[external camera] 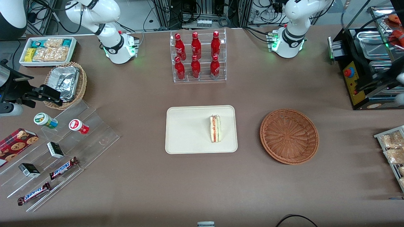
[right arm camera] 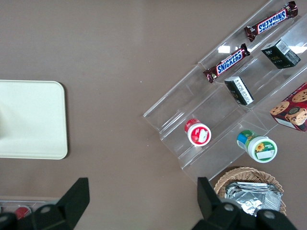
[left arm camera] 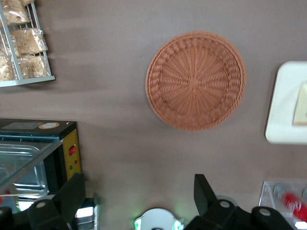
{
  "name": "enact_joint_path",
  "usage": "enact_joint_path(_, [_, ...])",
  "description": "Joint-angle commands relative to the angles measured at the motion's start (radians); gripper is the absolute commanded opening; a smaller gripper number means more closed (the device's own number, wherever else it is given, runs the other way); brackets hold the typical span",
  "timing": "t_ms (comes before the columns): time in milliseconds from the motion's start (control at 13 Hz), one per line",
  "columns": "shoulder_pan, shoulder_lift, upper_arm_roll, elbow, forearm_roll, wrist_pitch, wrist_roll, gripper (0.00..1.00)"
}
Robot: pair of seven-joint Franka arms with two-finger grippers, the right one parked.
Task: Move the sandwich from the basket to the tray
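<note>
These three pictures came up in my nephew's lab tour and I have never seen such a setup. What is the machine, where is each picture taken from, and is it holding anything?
Two white robot arms are bolted to a brown table. One picture looks down at the whole table from the front; the other two come from small cameras on each arm's wrist.

The working arm's claw shows in its own wrist picture, raised high above the table, fingers apart and holding nothing.

In the middle of the table lies a cream tray with a sandwich on it, standing on edge with its red and green filling facing up. Beside the tray, toward the working arm's end, sits a round brown wicker basket, with nothing in it. So the sandwich is already on the tray.

Farther from the front camera stands a clear rack of red bottles.
</note>
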Motion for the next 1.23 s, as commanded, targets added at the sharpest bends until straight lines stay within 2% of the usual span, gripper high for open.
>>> enact_joint_path(0, [-0.007, -0.076, 0.062, -0.076, -0.039, -0.001, 0.078, 1.0])
enact_joint_path(77, [-0.139, -0.085, 0.197, -0.085, -0.04, 0.002, 0.084, 1.0])
enact_joint_path(154, [-0.265, -0.106, 0.354, -0.117, -0.08, 0.019, 0.096, 1.0])
enact_joint_path(231, [-0.344, -0.147, 0.464, -0.187, -0.123, 0.063, 0.115, 1.0])
enact_joint_path(308, [-0.389, -0.203, 0.52, -0.278, -0.132, 0.124, 0.125, 1.0])
enact_joint_path(462, [-0.417, -0.269, 0.542, -0.404, -0.133, 0.207, 0.125, 1.0])
enact_joint_path(692, [-0.49, -0.246, 0.554, -0.372, -0.116, 0.2, 0.112, 1.0])
enact_joint_path(846, [-0.556, -0.225, 0.602, -0.331, -0.107, 0.197, 0.101, 1.0])
enact_joint_path(923, [-0.593, -0.217, 0.631, -0.311, -0.076, 0.192, 0.098, 1.0])
enact_joint_path(1154, [-0.605, -0.22, 0.633, -0.294, -0.067, 0.162, 0.073, 1.0])
